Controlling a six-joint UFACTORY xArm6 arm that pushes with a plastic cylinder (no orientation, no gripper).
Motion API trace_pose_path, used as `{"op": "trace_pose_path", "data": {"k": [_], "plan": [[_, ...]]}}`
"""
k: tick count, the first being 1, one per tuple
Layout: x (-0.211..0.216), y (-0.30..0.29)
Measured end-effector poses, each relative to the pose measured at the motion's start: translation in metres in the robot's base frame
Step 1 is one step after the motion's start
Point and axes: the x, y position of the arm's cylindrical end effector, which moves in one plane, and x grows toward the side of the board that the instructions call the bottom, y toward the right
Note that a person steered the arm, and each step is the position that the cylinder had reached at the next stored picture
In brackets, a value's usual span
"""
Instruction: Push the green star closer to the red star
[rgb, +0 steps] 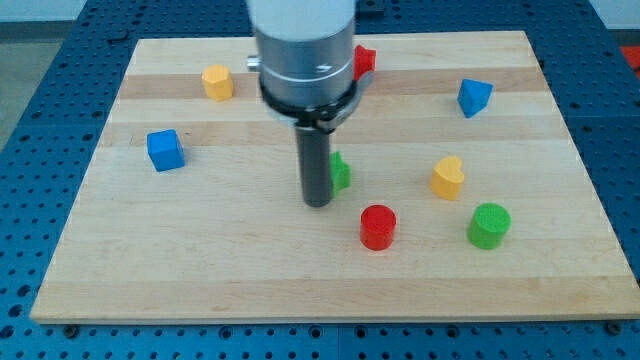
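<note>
Camera view: my tip (318, 203) rests on the wooden surface (200, 260), just at the view's left of the green star (340, 172), seemingly touching it; the rod hides most of that block. The red star (364, 61) sits toward the view's top, partly behind the arm. There are no fingers here, only the rod, holding nothing.

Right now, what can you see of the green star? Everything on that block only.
Only a sliver of the green star shows: a bright green, plastic-looking edge poking out at the view's right of my rod, near the board's middle. Its star outline can't be confirmed from this part. My tip sits right beside it on the view's left, apparently touching, though contact is hidden. It lies flat on the wooden board. No other block touches it.
</note>
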Motion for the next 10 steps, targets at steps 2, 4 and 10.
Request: {"op": "trace_pose_path", "data": {"k": [2, 4, 10], "plan": [[-0.028, 0.043], [-0.004, 0.011], [-0.119, 0.04]]}}
